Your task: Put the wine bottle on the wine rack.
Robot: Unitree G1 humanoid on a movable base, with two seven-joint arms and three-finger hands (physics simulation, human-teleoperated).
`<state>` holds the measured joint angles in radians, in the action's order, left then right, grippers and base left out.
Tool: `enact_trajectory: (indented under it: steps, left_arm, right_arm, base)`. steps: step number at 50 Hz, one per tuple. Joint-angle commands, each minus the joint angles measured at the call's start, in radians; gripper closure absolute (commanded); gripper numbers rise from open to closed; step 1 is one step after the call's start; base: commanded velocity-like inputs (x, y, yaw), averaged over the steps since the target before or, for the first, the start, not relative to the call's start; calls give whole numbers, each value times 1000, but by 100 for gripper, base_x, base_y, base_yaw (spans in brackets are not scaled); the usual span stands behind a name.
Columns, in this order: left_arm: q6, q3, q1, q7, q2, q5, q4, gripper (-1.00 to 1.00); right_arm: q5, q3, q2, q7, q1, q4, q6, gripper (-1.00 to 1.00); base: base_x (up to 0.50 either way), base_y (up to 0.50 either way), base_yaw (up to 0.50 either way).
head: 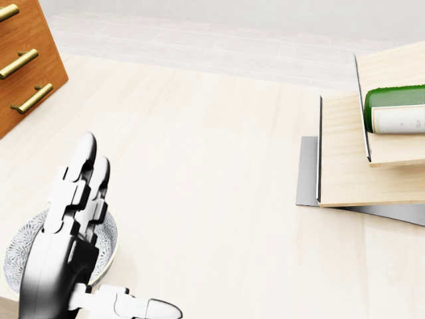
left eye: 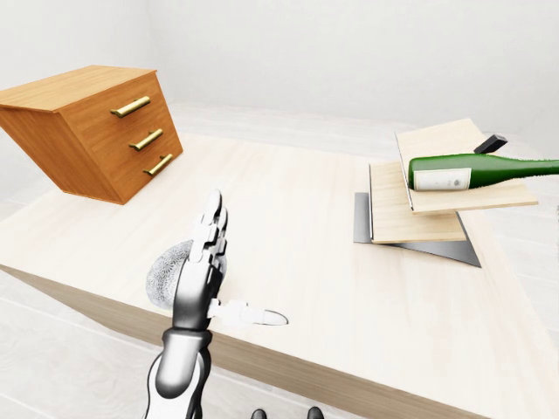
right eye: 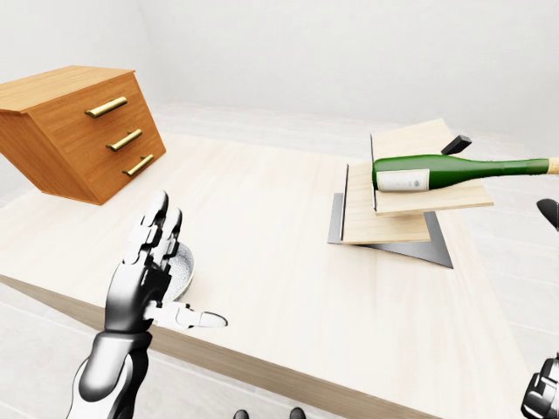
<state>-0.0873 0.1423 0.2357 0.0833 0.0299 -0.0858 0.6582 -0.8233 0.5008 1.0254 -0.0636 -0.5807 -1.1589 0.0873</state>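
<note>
The green wine bottle (left eye: 472, 170) with a white label lies on its side on the top board of the wooden wine rack (left eye: 410, 218), at the right of the table, its neck pointing right. My left hand (left eye: 243, 262) is raised at the lower left, far from the bottle. Its fingers are straight, the thumb sticks out sideways, and it holds nothing. Of my right hand only a dark tip (right eye: 548, 209) and a grey part (right eye: 541, 397) show at the right edge of the right-eye view, away from the bottle.
A patterned grey bowl (left eye: 164, 272) sits near the table's near edge, partly behind my left hand. A tilted wooden drawer chest (left eye: 96, 131) with brass handles stands at the upper left. The rack rests on a grey metal base (left eye: 437, 250). The pale wooden table (left eye: 297, 201) spans the view.
</note>
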Motion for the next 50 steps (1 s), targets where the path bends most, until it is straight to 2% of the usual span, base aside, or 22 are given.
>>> enact_trajectory:
  steps: [1,7,18,37,50]
  left_arm:
    - [0,10,0,-1,-2,-5,16,-100]
    - [0,13,-1,-3,0,-6,25,-100]
    - [0,6,-5,1,3,0,9,-100]
    - [0,20,-20,3,-1,-14,37,-100]
    - [0,36,-14,-1,2,-22,104,-100]
  right_arm:
    - [-38,33,35,0,77,125,0,-100]
    - [-70,70,36,13,132,228,0,-100]
    - [-152,240,-4,107,316,611,0,-100]
    - [-184,450,-98,141,442,988,0,-100]
    - [-306,631,-148,188,506,1265,0,-100]
  base:
    - [0,0,0]
    - [0,0,0]
    - [0,0,0]
    - [0,0,0]
    - [0,0,0]
